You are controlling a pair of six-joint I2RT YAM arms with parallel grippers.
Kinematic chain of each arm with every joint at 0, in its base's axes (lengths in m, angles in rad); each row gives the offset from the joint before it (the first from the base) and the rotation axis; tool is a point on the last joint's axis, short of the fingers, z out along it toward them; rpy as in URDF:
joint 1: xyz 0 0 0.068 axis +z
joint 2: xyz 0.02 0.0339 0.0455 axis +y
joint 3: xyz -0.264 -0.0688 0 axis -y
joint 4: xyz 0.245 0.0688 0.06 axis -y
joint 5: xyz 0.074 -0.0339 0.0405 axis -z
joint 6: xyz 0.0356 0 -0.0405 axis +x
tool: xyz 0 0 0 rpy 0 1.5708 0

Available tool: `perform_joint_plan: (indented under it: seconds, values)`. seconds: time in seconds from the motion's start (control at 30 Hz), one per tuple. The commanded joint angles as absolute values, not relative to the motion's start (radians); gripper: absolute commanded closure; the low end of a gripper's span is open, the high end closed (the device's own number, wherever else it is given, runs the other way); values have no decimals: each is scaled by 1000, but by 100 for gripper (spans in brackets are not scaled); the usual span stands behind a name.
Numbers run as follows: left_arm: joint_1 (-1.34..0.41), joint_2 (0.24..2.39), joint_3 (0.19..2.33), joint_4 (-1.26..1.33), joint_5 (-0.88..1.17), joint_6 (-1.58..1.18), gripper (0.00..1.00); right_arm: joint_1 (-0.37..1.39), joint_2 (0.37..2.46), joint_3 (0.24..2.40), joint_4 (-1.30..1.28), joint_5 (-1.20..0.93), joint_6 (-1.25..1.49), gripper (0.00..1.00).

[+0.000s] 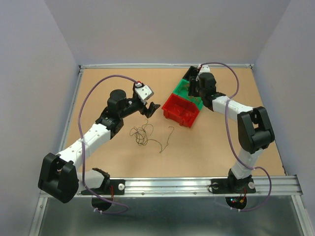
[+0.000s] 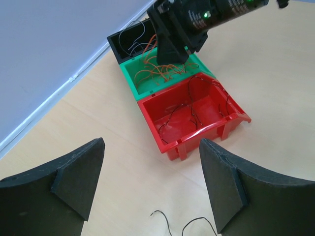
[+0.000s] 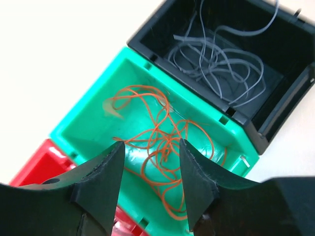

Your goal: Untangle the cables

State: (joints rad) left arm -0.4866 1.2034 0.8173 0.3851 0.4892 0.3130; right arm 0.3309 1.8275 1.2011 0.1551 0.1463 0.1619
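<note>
Brown board table (image 1: 221, 147), plain grey walls on three sides. Three bins sit in a row at the far right: black bin (image 3: 290, 98), green bin (image 3: 93, 98), red bin (image 2: 170, 147).

- Cables sorted by colour: pale wires (image 3: 216, 64) in the black bin, orange wires (image 3: 162, 142) in the green, dark wires (image 2: 192, 110) in the red.
- Tangle of cables (image 1: 141, 133) lies on the bare table mid-left, with a loose strand (image 1: 167, 140) just beside it, apart from the knot.
- Right gripper (image 3: 150, 172) hangs over the green bin, jaws apart, nothing pinched between them as far as the wrist view shows.
- Left gripper (image 1: 150, 109) is raised beyond the tangle, jaws wide, empty. Its camera looks toward the bins, with only strand ends at the bottom edge.

Judgement: this is the sorting step, partway through, with the tangle not yet cleared. The next move likely calls for the left gripper to descend on one outlying strand and draw it clear slowly. Hair-thin wire needs a precise pinch, and neighbouring strands may drag along.
</note>
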Motion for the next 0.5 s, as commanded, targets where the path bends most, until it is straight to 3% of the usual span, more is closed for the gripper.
perform_joint_plan:
  seconds: [0.0, 0.27, 0.47]
  values:
    - [-482, 1203, 847, 399, 509, 325, 12, 328, 1715, 1177, 166, 115, 181, 46]
    - [-482, 1201, 848, 394, 511, 328, 12, 328, 1654, 1152, 166, 126, 216, 46]
    - [-482, 1204, 848, 394, 491, 336, 11, 328, 1629, 1106, 167, -35, 225, 45]
